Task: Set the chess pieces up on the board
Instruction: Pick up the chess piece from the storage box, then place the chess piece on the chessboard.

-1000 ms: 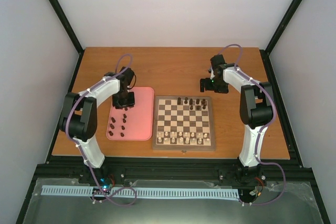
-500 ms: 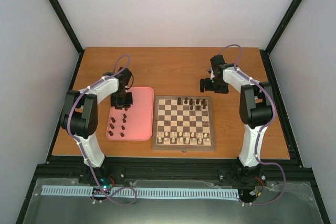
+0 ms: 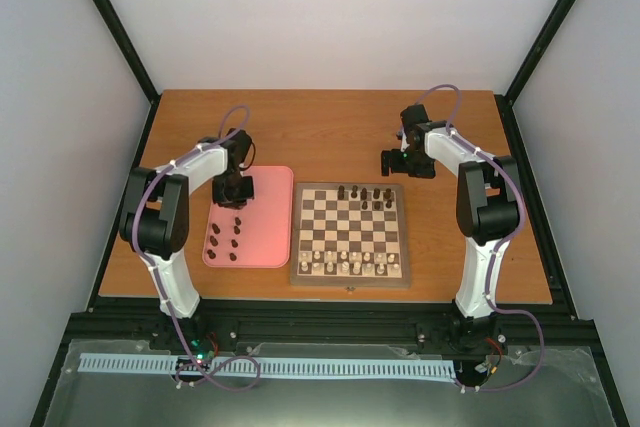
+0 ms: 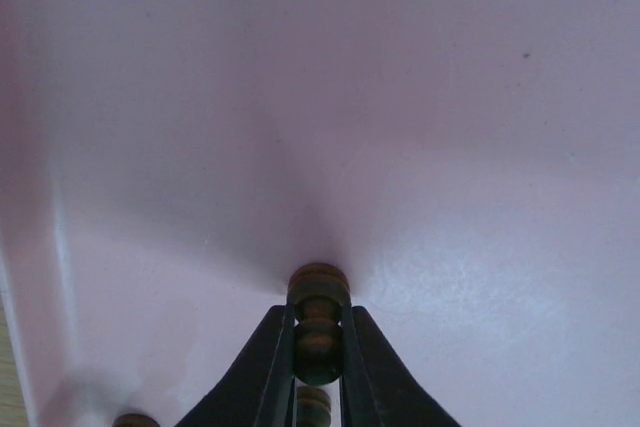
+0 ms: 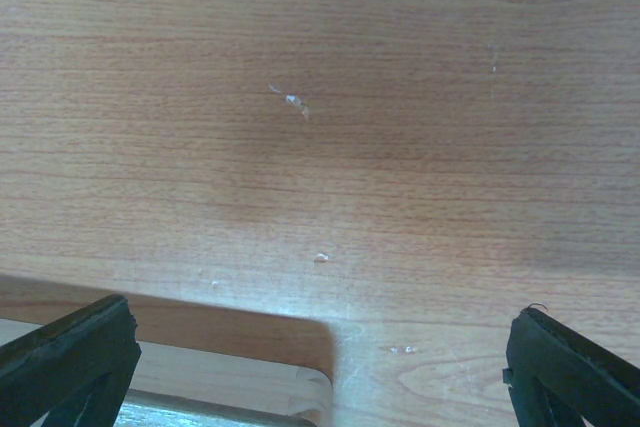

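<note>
Left gripper [image 4: 318, 347] is clamped on a dark piece [image 4: 319, 322], which looks to be standing on the pink tray [image 4: 420, 97] at its far end. In the last second the left gripper came down a little and closed, with no lift yet (grasp looks seated). Right gripper [image 5: 318, 362] is wide open, parked unchanged off the board [image 3: 350, 280]. Other dark pieces [image 3: 225, 239] wait on the tray, so roughly midway.
</note>
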Available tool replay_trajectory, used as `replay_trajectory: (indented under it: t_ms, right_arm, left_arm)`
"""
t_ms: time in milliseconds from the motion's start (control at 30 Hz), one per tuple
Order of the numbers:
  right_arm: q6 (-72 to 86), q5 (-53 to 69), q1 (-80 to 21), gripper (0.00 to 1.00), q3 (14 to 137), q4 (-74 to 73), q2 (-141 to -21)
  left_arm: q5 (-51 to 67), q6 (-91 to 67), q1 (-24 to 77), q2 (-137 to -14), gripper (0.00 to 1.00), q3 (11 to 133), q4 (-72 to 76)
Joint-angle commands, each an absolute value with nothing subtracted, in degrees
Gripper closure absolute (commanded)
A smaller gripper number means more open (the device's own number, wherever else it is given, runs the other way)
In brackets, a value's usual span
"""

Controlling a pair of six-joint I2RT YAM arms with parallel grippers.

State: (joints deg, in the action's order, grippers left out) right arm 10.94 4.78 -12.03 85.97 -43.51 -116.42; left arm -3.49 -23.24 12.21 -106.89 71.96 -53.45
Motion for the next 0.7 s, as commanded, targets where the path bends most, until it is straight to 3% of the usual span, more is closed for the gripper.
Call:
replay_trajectory:
  t_ms: [0, 167, 300, 667]
  right_arm:
    - [10.9, 4.1, -12.2, 0.00, 86.2, -43.3, -116.8]
    - [10.9, 3.9, -12.3, 0.00, 86.2, -43.3, -116.9]
    - [11.0, 3.8, -12.3, 0.00, 86.1, -43.3, -116.7]
    - [10.9, 3.5, -12.3, 0.00, 85.9, -43.3, -116.3]
  left_arm:
    - [-2.4, -23.1, 11.7, -106.2, 0.94, 75.5, -54.1]
    - [-0.3, -23.9, 13.8, -101.0, 0.94, 80.1, -58.2]
    - [0.4, -25.5, 21.1, -99.9, 0.94, 85.0, -60.0]
    - [4.0, -21.5, 41.7, -108.9, 0.94, 99.6, -61.1]
